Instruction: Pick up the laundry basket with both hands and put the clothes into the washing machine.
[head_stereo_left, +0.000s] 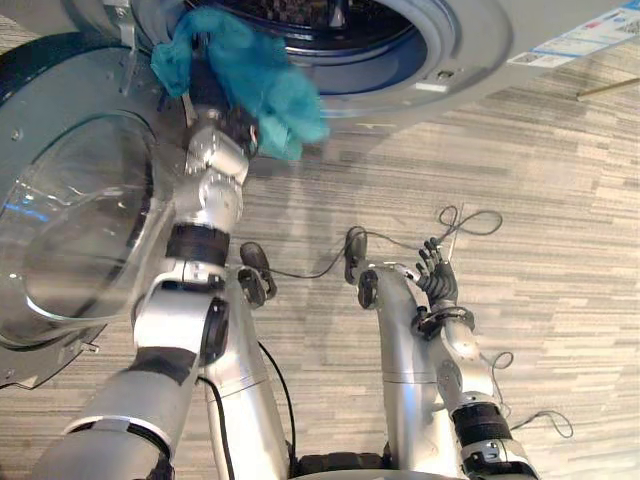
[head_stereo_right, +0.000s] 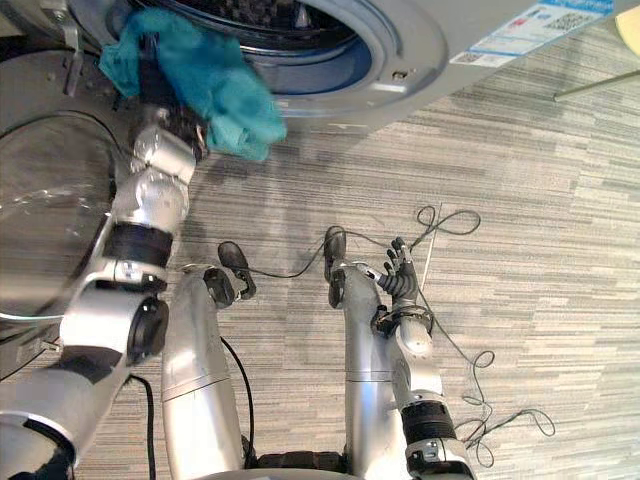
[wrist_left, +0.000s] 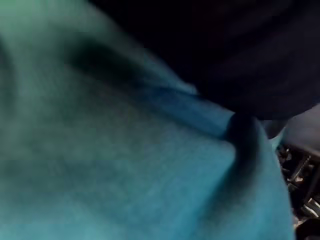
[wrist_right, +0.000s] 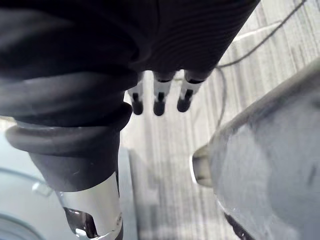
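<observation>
A teal cloth is bunched over my left hand, which is raised to the lower rim of the washing machine's round opening. One end of the cloth lies against the left of the rim and the other hangs down in front of the machine. In the left wrist view the teal cloth covers the hand, with the dark drum behind it. My right hand hangs low near the floor, well away from the machine, open and holding nothing; its straight fingers point at the floor.
The machine's glass door stands swung open on the left, close beside my left arm. Grey plank floor spreads out to the right of the machine. A thin pale stick lies on it at the far right.
</observation>
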